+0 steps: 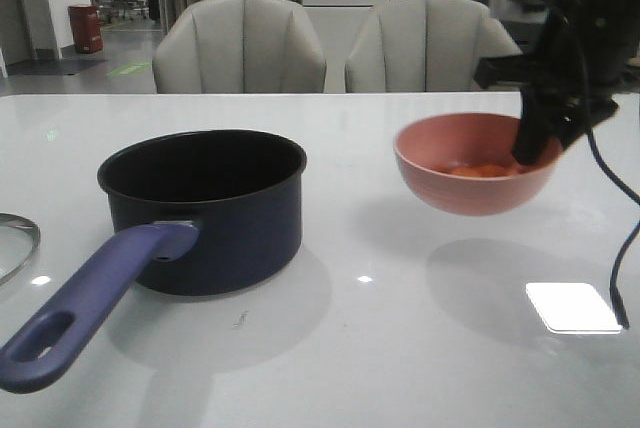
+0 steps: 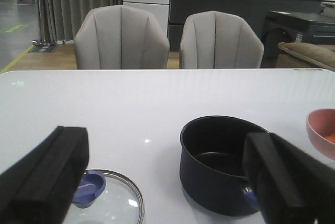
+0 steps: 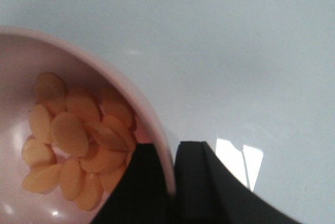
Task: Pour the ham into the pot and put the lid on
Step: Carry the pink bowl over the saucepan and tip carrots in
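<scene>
The right gripper [image 3: 172, 182] has its jaws clamped on the rim of the round pink bowl [image 1: 476, 176], held above the white desk [image 1: 400, 348], well apart from the dark navy saucepan [image 1: 205, 210]. The orange-pink ham slices [image 3: 73, 140] lie heaped in the bowl. The left gripper [image 2: 167, 182] hovers with jaws wide apart; the glass lid with blue knob [image 2: 107, 200] lies just beside the saucepan. A one-sided rim pinch could slip when tilted, or slices could spill short of the saucepan.

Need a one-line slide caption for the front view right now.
Right gripper holds the pink bowl of ham lifted above the table, beside the empty pot.
</scene>
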You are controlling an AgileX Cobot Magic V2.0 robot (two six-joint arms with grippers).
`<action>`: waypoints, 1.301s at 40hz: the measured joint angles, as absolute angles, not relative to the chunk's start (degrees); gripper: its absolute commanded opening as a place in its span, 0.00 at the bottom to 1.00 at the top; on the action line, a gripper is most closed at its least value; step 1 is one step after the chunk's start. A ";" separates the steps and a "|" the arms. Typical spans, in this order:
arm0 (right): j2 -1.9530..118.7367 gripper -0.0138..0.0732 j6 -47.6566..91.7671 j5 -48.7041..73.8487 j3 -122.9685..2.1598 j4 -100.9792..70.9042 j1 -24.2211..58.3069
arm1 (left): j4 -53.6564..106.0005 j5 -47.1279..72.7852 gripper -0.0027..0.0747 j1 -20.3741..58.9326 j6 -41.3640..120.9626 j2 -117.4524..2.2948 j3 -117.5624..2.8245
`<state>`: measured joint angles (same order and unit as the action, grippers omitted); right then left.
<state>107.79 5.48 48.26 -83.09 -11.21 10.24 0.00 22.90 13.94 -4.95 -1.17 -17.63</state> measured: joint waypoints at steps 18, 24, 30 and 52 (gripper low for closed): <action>101.70 0.32 7.60 23.66 -84.11 -12.06 29.42 | 0.00 22.90 0.86 13.94 -4.95 -1.17 -17.63; 103.09 0.32 7.96 7.98 -80.68 -11.03 32.67 | 0.00 22.90 0.86 13.94 -4.95 -1.17 -17.63; 104.82 0.32 8.18 -14.15 -74.32 -7.65 34.17 | 0.38 22.90 0.86 13.94 -4.95 -1.17 -17.63; 118.28 0.32 36.93 -63.64 -65.87 9.23 34.89 | 0.00 22.90 0.86 13.94 -4.95 -1.17 -17.63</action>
